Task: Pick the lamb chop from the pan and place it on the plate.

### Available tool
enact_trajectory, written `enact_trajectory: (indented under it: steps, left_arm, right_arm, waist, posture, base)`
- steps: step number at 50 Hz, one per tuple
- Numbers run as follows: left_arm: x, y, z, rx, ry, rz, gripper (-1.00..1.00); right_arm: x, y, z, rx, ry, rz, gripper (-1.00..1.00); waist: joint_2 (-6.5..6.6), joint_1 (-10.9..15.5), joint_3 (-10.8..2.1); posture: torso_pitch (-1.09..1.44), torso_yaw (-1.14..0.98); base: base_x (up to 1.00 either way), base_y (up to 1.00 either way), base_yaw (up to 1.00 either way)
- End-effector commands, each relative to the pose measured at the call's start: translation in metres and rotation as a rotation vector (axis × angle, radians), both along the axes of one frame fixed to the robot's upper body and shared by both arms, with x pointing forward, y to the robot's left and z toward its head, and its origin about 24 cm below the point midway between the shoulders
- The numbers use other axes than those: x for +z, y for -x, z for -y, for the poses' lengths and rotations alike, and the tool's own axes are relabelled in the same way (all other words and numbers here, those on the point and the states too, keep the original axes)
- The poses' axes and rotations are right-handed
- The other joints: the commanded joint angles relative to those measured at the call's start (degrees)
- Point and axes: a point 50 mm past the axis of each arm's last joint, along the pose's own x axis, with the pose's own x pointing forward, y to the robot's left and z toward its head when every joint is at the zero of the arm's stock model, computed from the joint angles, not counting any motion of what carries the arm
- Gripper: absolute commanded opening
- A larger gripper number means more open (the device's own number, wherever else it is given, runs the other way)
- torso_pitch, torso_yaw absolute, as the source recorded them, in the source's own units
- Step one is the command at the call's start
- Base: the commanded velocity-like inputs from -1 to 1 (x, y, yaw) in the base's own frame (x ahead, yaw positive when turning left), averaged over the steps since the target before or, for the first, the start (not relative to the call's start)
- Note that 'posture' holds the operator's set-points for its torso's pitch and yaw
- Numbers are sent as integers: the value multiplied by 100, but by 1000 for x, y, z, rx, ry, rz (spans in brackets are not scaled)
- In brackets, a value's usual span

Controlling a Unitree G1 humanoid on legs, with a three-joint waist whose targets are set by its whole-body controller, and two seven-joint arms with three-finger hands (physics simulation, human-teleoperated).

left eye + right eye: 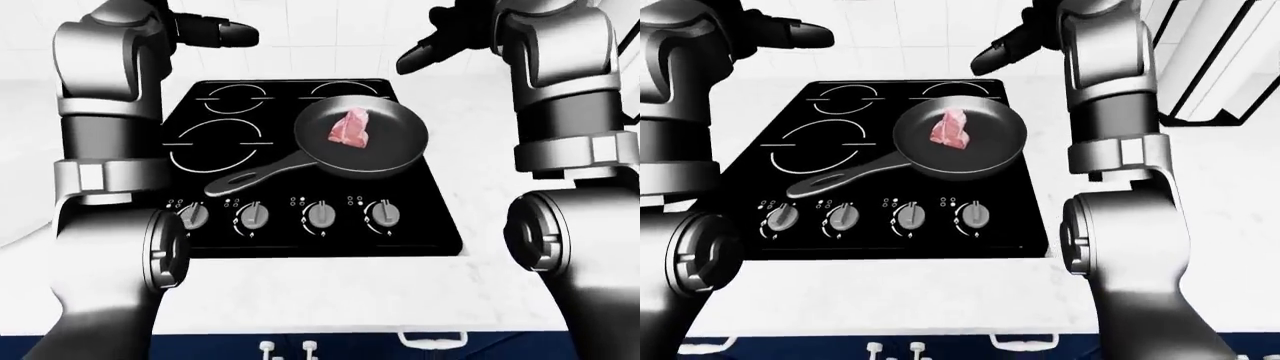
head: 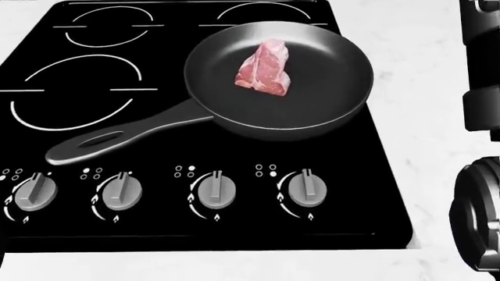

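The raw pink lamb chop [image 2: 265, 68] lies in the middle of the round black frying pan [image 2: 328, 111], below and between my two raised hands. The pan sits on the black glass stove top [image 2: 70, 126], its long handle [image 2: 117, 137] angling toward my left arm, above a row of four grey knobs [image 2: 215, 191]. My left hand [image 1: 218, 33] hovers over the stove's upper edge, holding nothing. My right hand [image 1: 428, 46] hangs above the pan's far side, also empty. Both look dark and blurred, so I cannot tell how far their fingers spread.
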Motion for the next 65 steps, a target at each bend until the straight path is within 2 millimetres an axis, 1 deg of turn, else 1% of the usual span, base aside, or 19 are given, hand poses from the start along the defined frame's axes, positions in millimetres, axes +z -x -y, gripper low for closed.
enact_trajectory:
  steps: [1,9,13,20,26,32,36,40,46,57,62,65]
  left_arm:
    - [28,10,0,-1,-14,117,100]
    - [30,10,-6,15,-23,119,100]
    - [31,10,-8,20,-26,120,100]
    - [31,10,-11,25,-30,121,100]
    - [30,10,-12,27,-28,119,100]
    - [29,10,-12,27,-31,119,100]
    - [28,10,-12,27,-31,117,100]
    - [31,11,-9,21,-32,121,100]
    - [33,13,-7,18,-36,125,100]
    - [32,13,-7,18,-34,125,100]
    - [30,12,-5,16,-38,122,100]
    - [32,12,-5,12,-35,120,100]
  right_arm:
    - [26,7,-3,32,27,72,100]
    - [19,-3,-6,52,181,-5,100]
    - [15,-7,-10,68,213,-39,100]
    - [3,-12,-23,109,270,-105,100]
    - [1,-13,-32,126,293,-123,100]
    - [-11,-16,-35,137,313,-157,100]
    - [-12,-16,-36,139,322,-166,100]
    - [-8,-15,-37,143,327,-166,100]
    - [-16,-17,-46,152,336,-181,100]
    - [-20,-18,-56,159,313,-180,100]
    - [-31,-21,-57,166,299,-200,100]
    - [-30,-20,-60,173,300,-201,100]
  waist:
    - [7,5,-208]
    - [63,-22,-264]
    - [88,-33,-283]
    - [118,-52,-285]
    - [139,-68,-284]
    - [148,-81,-277]
    - [145,-83,-275]
    - [148,-81,-265]
    - [150,-85,-245]
    - [165,-76,-248]
    - [160,-69,-249]
    - [155,-64,-262]
  posture:
    - [0,0]
    - [0,0]
    - [0,0]
    - [0,0]
    - [0,0]
    - [0,0]
    - [0,0]
    - [0,0]
    - [0,0]
    - [0,0]
    - [0,0]
    - [0,0]
  base:
    - [0,0,0]
    - [0,0,0]
    - [0,0,0]
    - [0,0,0]
    - [0,0,0]
    - [0,0,0]
    - [0,0,0]
    - [0,0,0]
    - [0,0,0]
    - [0,0,0]
    - [0,0,0]
    - [0,0,0]
